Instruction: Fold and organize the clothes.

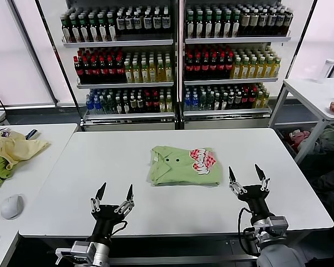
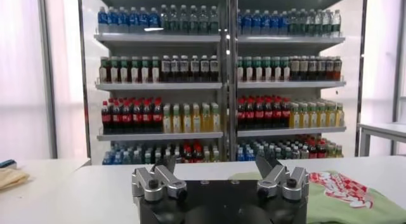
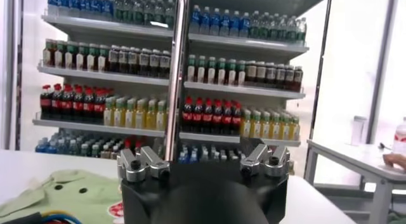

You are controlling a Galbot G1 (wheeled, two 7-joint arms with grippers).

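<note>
**A:** Where's your fold at? The shirt [image 1: 185,165] looks like a tidy rectangle already, collar and red-and-white print facing up, sitting mid-bench [image 1: 72,183] a bit toward the far edge.

**B:** Yeah, I'd call the folding basically done. Your left tool [image 1: 114,193] and right tool [image 1: 247,175] both hover by the near edge, jaws wide, holding nothing, clear of the shirt.

**A:** So what's left for you?

**B:** Maybe just squaring it up or moving it somewhere, if anything.
</note>
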